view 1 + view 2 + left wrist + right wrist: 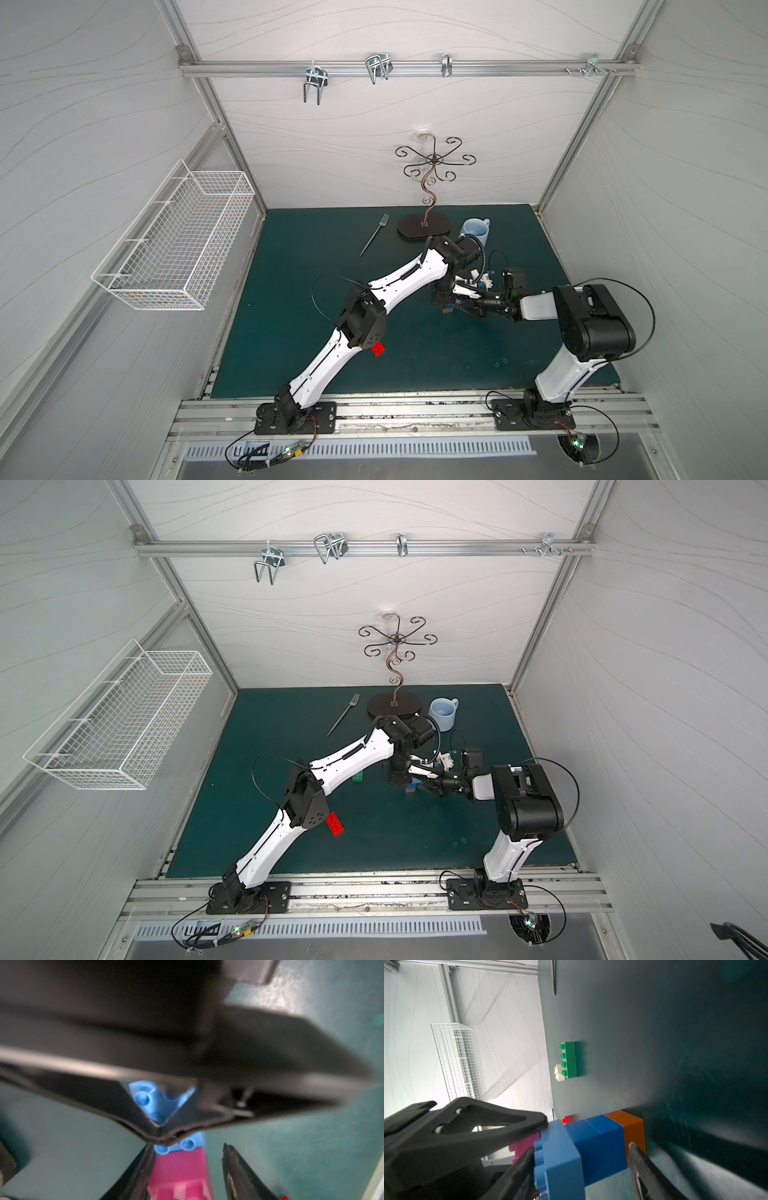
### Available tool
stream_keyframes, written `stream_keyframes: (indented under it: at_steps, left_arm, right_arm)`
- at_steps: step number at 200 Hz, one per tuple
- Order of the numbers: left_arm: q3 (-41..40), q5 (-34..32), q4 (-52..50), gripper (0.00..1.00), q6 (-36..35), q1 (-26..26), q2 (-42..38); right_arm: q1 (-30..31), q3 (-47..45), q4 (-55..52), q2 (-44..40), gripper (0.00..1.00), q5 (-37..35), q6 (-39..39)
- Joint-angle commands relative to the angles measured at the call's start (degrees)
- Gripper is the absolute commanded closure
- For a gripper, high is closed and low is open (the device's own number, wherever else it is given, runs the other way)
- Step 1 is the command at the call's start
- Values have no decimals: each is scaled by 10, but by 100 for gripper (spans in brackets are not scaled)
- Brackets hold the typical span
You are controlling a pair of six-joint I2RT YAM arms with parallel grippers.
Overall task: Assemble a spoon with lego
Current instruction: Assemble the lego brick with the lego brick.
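Observation:
The spoon (pixel 602 1142) is a joined run of orange, two blue, light blue and pink lego, held low over the green mat (pixel 415 837). My right gripper (pixel 581 1147) straddles the blue part, one finger against the light blue studs and a thin gap at the other. My left gripper (pixel 187 1146) is open around the pink brick (pixel 178 1172), one finger touching it, the other apart. In both top views the grippers meet mid-mat (pixel 451 307) (pixel 411 787). Loose lego: a red brick (pixel 334 824), a green brick (pixel 570 1059) and a cream brick (pixel 559 1073) beside the green one.
At the back of the mat lie a silver fork (pixel 374 235), a dark stand (pixel 424 226) with curled wire hooks, and a pale blue mug (pixel 476 230). A white wire basket (pixel 178 241) hangs on the left wall. The left arm hides the green brick in a top view.

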State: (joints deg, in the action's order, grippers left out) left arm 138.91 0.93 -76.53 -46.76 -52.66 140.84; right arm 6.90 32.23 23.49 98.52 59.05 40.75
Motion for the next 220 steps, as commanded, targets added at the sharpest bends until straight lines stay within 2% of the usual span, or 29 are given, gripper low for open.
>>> stream_keyframes:
  at_steps: [1,93,179,220]
  left_arm:
    - [-2,-12,14,43,-18,-2,-1]
    - [-10,-26,25,43,-21,15,-6]
    - [-33,-48,63,37,-21,22,-17]
    - [-35,-47,61,35,-22,25,-17]
  right_arm:
    - [-2,-6,1,-4,28,3,4]
    - [-7,-13,18,-9,26,9,11]
    - [-7,-21,30,-27,24,10,15]
    - [-6,-29,69,-32,23,21,33]
